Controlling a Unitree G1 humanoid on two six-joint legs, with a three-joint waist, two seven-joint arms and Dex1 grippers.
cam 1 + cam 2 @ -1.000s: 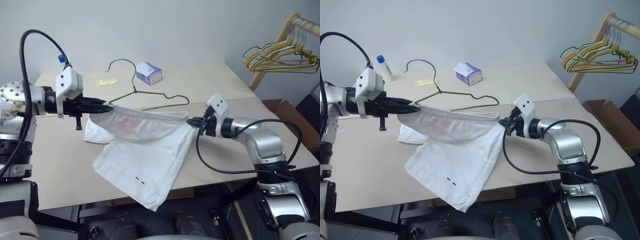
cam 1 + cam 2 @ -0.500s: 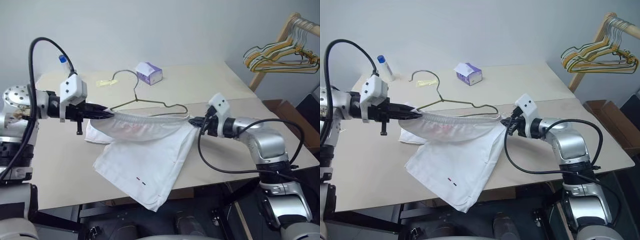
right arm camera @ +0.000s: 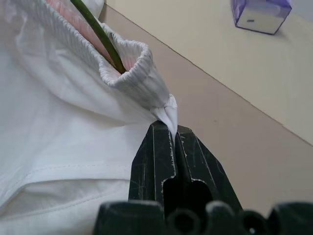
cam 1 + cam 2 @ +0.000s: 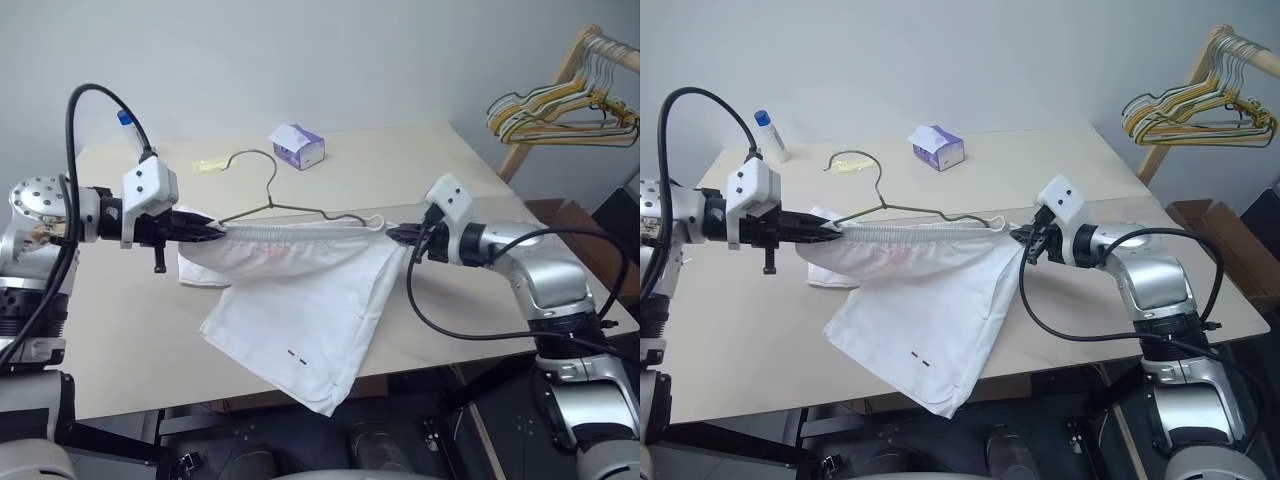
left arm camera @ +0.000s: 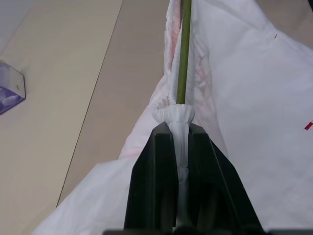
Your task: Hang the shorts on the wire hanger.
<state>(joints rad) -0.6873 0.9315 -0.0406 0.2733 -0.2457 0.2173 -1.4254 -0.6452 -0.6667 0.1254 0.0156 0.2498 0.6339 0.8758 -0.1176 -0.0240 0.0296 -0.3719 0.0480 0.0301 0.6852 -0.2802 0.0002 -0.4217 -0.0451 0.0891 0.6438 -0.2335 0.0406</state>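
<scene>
The left gripper [image 4: 216,233] is clamped tight on one end of the waistband of the shorts [image 4: 300,290], a pinch of white cloth squeezed between its black fingers [image 5: 151,186]. The right gripper [image 4: 392,233] is closed just as tightly on the opposite end of the waistband, with a small tuft of fabric poking out past its fingers [image 3: 154,161]. Between the two grippers the waistband is pulled into a nearly straight, taut line raised above the table [image 4: 120,350].

The hanger [image 4: 270,190] has its lower bar inside the stretched waistband; the wrist views show the green-grey wire running in along the gathered elastic. Its shoulders and hook rise out above the band, leaning away toward the far side of the table.

Below the band the shorts hang down and spread over the tabletop, one leg reaching to the near edge and drooping slightly over it. Small red and dark marks sit near that hem, and a faint pink patch shows under the waistband.

Farther back on the table lie a purple tissue box [image 4: 298,146], a small yellow item [image 4: 208,165] and a blue-capped bottle [image 4: 768,134]. A bunch of coloured hangers [image 4: 560,108] hangs on a wooden rack [image 4: 545,105] to the right.
</scene>
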